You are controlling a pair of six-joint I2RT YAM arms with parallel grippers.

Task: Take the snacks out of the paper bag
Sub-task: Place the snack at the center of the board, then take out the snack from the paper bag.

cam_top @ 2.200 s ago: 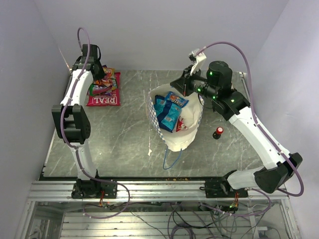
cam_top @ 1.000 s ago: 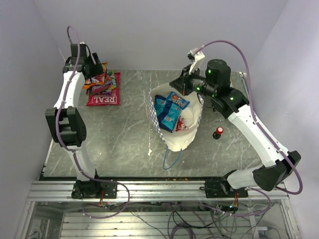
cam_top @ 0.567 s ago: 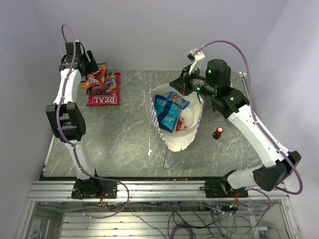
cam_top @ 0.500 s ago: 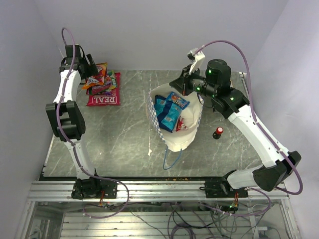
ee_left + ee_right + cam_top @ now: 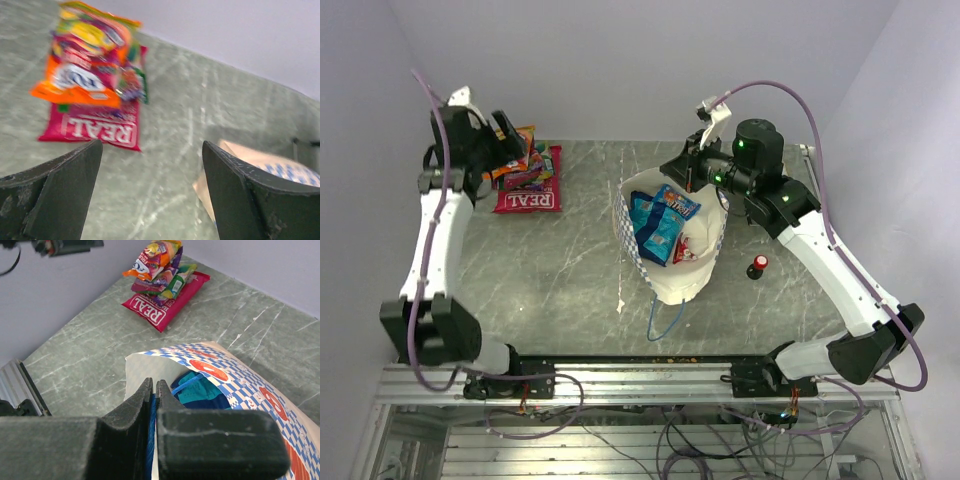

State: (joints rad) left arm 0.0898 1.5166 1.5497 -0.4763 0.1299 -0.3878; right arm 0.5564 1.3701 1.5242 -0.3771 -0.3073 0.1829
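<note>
Foil packets like these should be light, crinkly and slick. I judge a pinch on a crimped end seam or a free corner to be safer than a squeeze across the puffy middle, which could slip out or crush what is inside. Blue candy bags (image 5: 655, 225) lie overlapping in the mouth of the paper bag (image 5: 677, 283), with a red-and-white packet (image 5: 685, 248) just beside them. Their upper ends show and look like the easiest hold. The bag itself lies slumped in the middle of the desk (image 5: 570, 270), and its soft paper seems prone to fold shut. Other snacks are already out. The red packet marked "REAL" (image 5: 528, 200) lies flat near the far left corner, with the orange packet (image 5: 75, 82) and pink-purple candy bags (image 5: 527, 178) stacked on it.

The right arm arches from its base over to the bag's far rim, wrist tipped down. The right pincer (image 5: 154, 384) is clenched on a blue cord handle (image 5: 151, 440), holding the mouth up. The left arm stands tall, its wrist high beside the pile. The left pincer (image 5: 152, 150) is released, jaws wide with nothing between them, well apart from the bag. A small red-and-black knob (image 5: 757, 267) stands to the right of the bag.
</note>
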